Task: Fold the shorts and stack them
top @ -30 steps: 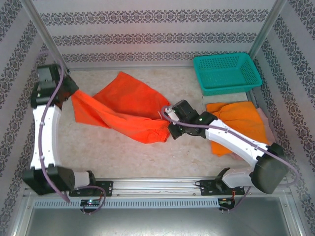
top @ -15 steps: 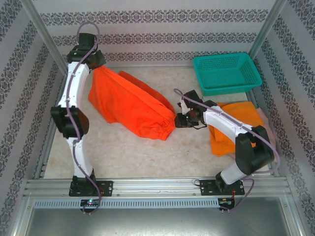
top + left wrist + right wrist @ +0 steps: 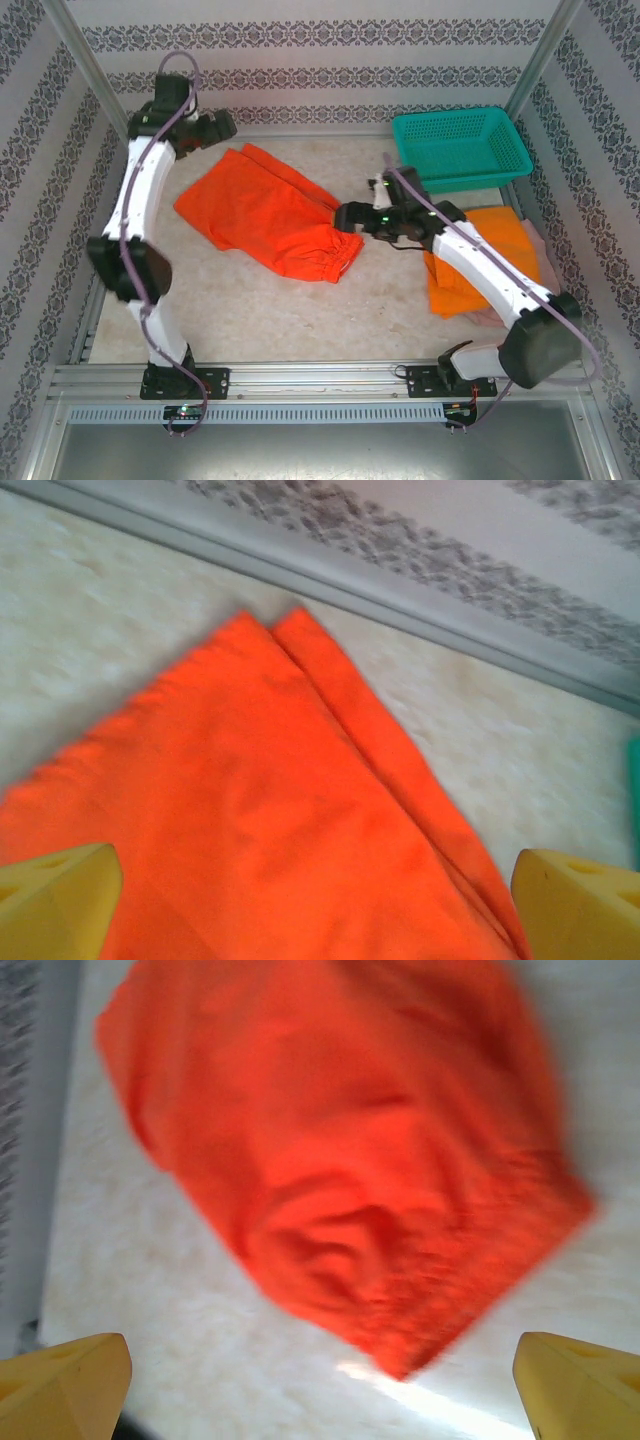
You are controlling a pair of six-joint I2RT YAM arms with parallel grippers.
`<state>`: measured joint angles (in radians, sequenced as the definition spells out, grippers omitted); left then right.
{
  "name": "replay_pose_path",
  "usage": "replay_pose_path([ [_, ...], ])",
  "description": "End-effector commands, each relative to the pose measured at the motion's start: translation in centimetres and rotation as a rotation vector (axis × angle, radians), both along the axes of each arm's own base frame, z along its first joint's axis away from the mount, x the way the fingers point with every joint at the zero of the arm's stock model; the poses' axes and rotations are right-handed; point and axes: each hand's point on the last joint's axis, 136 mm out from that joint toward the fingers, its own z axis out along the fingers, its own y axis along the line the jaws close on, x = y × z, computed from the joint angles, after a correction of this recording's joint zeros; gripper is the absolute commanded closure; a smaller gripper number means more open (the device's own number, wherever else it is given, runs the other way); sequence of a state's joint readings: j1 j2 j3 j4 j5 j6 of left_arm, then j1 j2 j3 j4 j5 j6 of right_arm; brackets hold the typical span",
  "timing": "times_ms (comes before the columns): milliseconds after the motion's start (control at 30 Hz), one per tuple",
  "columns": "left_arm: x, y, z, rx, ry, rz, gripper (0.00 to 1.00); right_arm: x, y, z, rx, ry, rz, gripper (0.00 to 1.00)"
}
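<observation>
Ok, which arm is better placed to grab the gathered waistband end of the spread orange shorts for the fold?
Right, probably. The right gripper hangs open just beside the waistband end of the orange shorts. The left gripper is open over the far leg corner by the back wall.

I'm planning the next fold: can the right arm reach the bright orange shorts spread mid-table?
Probably yes. The right gripper hangs open right beside the gathered end of the orange shorts, with nothing between them.
</observation>
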<state>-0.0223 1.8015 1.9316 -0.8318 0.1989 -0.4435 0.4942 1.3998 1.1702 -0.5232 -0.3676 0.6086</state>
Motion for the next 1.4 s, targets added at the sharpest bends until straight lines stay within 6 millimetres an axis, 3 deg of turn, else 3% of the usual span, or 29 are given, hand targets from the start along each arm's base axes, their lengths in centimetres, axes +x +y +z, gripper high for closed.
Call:
replay_pose_path([
  [0, -0.1, -2.9, -4.5, -0.165, -0.055, -0.029, 0.0, 0.2, 4.5, -2.1, 0.066, 0.111, 0.038, 0.03],
  [100, -1.0, -2.6, -10.1, -0.169, 0.003, 0.003, 0.0, 0.2, 6.8, -4.9, 0.087, 0.214, 0.066, 0.03],
  [200, -1.8, -2.3, -14.7, -0.161, 0.072, 0.017, 0.0, -0.4, 7.2, -8.3, 0.056, 0.303, 0.078, 0.02],
  [367, -2.7, -1.2, -19.9, -0.128, 0.152, 0.053, 0.0, -1.5, 4.8, -13.4, -0.043, 0.394, 0.054, 0.02],
  [467, -4.1, 0.0, -22.3, -0.117, 0.203, 0.094, 0.0, -1.9, 3.0, -15.3, -0.086, 0.432, 0.04, 0.03],
  [567, -6.1, 1.3, -23.9, -0.095, 0.245, 0.137, 0.0, -1.8, 1.4, -15.9, -0.116, 0.443, 0.045, 0.02],
  [667, -8.5, 2.3, -24.4, -0.069, 0.274, 0.167, 0.0, -1.4, -0.6, -15.2, -0.147, 0.425, 0.05, 0.03],
  [733, -9.2, 2.0, -22.7, -0.075, 0.252, 0.146, 0.0, -1.1, -1.3, -13.5, -0.115, 0.385, 0.061, 0.03],
  [767, -9.1, 1.5, -20.7, -0.096, 0.213, 0.126, 0.0, -1.0, -1.6, -12.2, -0.099, 0.346, 0.058, 0.02],
  [833, -9.0, -0.3, -16.1, -0.114, 0.103, 0.067, 0.0, -0.9, -2.4, -9.8, -0.09, 0.254, 0.032, 0.03],
  [900, -9.0, -3.5, -10.9, -0.113, -0.007, -0.038, 0.01, -1.0, -3.6, -8.0, -0.093, 0.174, -0.033, 0.02],
  [1000, -9.4, -9.6, -7.4, -0.205, -0.046, -0.2, 0.06, -1.2, -5.3, -7.2, -0.086, 0.132, -0.16, 0.02],
  [1100, -9.8, -15.7, -7.7, -0.285, 0.009, -0.323, 0.24, -1.2, -6.3, -7.6, -0.04, 0.126, -0.276, 0.02],
  [1200, -10.2, -22.5, -10.1, -0.334, 0.085, -0.428, 0.4, -0.9, -6.5, -8.4, 0.031, 0.144, -0.371, 0.03],
  [1300, -10.5, -27.3, -13.2, -0.345, 0.171, -0.488, 0.51, -0.5, -6.7, -9.4, 0.096, 0.164, -0.454, 0.06],
  [1367, -10.7, -29.1, -15.6, -0.333, 0.229, -0.499, 0.6, -0.3, -6.8, -10.2, 0.131, 0.179, -0.497, 0.09],
])
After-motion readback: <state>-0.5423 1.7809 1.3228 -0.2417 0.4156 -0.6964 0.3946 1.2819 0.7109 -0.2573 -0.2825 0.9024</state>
